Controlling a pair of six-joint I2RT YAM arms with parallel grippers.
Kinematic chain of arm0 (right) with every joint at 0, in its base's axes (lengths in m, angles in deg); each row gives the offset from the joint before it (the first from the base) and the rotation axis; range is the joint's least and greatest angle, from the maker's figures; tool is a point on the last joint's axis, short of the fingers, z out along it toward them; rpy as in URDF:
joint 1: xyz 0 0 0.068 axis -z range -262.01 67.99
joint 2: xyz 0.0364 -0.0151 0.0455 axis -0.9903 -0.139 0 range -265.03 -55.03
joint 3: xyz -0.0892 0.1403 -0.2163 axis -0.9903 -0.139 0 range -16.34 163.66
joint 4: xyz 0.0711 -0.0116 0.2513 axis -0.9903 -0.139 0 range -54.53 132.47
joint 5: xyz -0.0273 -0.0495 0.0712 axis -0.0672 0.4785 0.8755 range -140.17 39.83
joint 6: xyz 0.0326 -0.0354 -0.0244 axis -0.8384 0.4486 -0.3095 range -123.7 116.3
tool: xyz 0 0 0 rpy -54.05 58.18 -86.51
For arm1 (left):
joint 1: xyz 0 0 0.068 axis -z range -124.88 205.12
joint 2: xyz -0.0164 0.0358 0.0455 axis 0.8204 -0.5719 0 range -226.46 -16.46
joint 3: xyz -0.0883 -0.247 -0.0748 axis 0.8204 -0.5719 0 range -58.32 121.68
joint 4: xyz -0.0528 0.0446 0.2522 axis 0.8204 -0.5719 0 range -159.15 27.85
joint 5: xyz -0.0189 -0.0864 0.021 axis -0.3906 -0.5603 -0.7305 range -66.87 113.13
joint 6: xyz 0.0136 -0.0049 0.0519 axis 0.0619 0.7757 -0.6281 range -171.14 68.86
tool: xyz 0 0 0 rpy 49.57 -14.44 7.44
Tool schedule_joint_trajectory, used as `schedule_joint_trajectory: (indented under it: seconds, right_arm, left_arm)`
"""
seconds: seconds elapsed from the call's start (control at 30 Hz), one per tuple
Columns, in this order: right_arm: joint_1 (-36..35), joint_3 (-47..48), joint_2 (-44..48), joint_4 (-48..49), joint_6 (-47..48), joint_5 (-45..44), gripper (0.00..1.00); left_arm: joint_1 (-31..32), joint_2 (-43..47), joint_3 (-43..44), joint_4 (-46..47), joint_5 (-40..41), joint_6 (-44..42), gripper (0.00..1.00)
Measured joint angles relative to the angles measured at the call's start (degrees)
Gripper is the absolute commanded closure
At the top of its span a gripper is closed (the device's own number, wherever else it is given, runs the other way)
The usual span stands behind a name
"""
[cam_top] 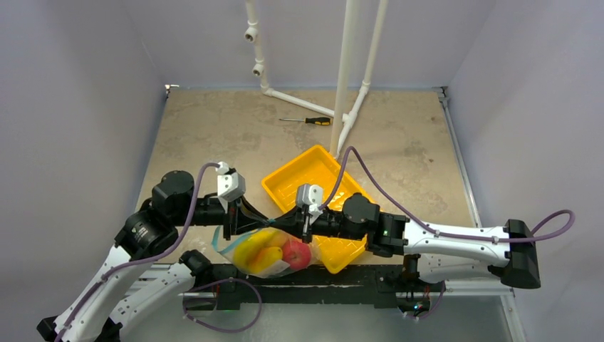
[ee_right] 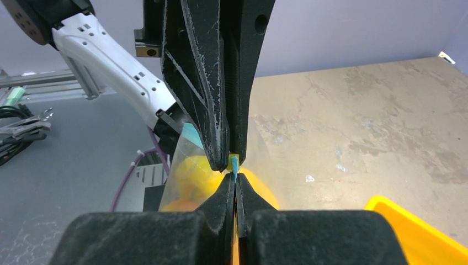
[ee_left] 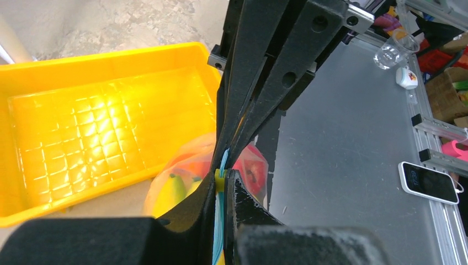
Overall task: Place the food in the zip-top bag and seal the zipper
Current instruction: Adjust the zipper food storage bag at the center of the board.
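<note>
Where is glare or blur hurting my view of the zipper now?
Left wrist: glare whitens the floor of the yellow gridded plastic tray, the near base of the left hand is blurred, yet the teal-blue zipper strip reads sharply. Right wrist: the right hand is soft only at its near base. Top external: evenly lit, no glare.

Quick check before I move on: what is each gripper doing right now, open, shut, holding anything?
Left gripper: closed, pinching the zipper.
Right gripper: closed, pinching the same zipper.
</note>
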Motion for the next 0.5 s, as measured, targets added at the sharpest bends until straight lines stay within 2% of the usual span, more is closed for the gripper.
schedule_joint_trajectory:
  seconds: [0.33, 0.4, 0.5]
  right_arm:
    - [0.0, -0.5, 0.2, -0.9, 0.4, -1.3, 0.99]
    - [0.1, -0.5, 0.7, -1.4, 1.1, -0.2, 0.80]
    - [0.1, -0.5, 2.0, -1.8, 2.4, 1.0, 0.65]
  left_arm:
    - [0.0, -1.8, -0.1, -0.5, 2.0, 0.9, 1.00]
    - [0.1, -1.8, -0.1, -0.5, 1.9, 0.9, 1.00]
    - [0.1, -1.9, -0.1, -1.4, 1.8, 1.0, 1.00]
